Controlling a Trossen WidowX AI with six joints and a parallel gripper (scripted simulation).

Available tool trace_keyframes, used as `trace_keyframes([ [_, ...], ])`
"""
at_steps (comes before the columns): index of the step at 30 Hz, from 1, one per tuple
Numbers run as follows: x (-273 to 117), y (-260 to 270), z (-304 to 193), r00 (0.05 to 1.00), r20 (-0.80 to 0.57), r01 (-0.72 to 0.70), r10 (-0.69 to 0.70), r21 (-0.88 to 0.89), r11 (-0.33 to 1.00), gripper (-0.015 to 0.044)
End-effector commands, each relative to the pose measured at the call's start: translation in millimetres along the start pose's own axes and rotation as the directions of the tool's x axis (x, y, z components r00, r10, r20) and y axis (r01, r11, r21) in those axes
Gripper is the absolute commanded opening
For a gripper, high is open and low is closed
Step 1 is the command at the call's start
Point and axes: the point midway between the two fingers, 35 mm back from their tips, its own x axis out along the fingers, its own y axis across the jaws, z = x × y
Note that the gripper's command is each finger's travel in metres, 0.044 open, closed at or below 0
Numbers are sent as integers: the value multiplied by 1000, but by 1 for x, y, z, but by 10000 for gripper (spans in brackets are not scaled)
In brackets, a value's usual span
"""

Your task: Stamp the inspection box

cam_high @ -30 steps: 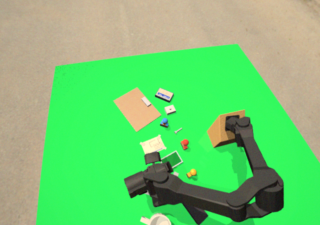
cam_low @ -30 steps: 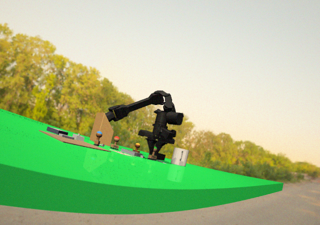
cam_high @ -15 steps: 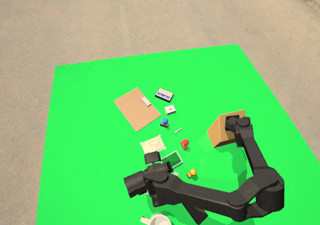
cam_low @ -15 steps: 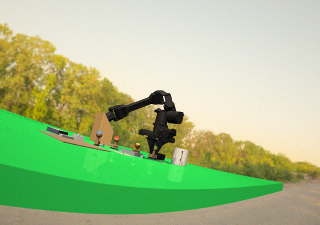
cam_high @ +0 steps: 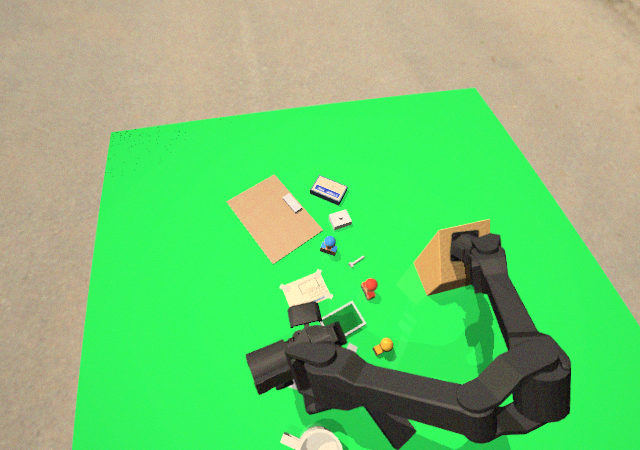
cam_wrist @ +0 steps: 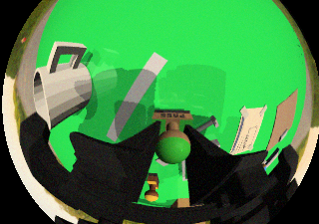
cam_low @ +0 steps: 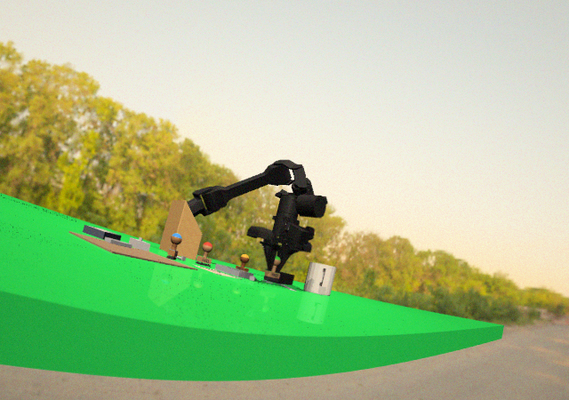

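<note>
The PASS stamp [cam_low: 272,275] [cam_wrist: 173,150], with a green knob and wooden base, stands upright at bench level. My gripper [cam_low: 276,268] [cam_wrist: 171,126] points down and is shut on its neck, below the knob. In the top view the arm hides both. The card [cam_high: 291,293] [cam_wrist: 245,130] lies flat with its outlined box [cam_high: 300,289] near the upper part. A white-rimmed rectangular pad [cam_high: 359,312] with a dark green inside lies beside the card, partly behind the gripper body in the top view.
Red [cam_high: 371,284] [cam_low: 207,246], blue [cam_high: 329,241] [cam_low: 176,238] and orange [cam_high: 386,344] [cam_low: 244,259] [cam_wrist: 152,195] stamps stand nearby. A mug [cam_low: 319,279] [cam_wrist: 65,95] is beside the gripper. A pale strip [cam_wrist: 134,102], a dark block [cam_low: 287,278], a clipboard-like board [cam_high: 268,223] and a wooden wedge [cam_high: 434,264] also show.
</note>
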Motion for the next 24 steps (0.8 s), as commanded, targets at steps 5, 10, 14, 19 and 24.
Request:
trace_keyframes([
  [5, -4, 0, 0, 1000, -1, -1, 1, -1, 1000, 0],
  [10, -6, 0, 0, 1000, -1, -1, 1, -1, 1000, 0],
  [14, -8, 0, 0, 1000, -1, -1, 1, -1, 1000, 0],
  [19, -11, 0, 0, 1000, -1, -1, 1, -1, 1000, 0],
  [24, -13, 0, 0, 1000, -1, 0, 0, -1, 1000, 0],
])
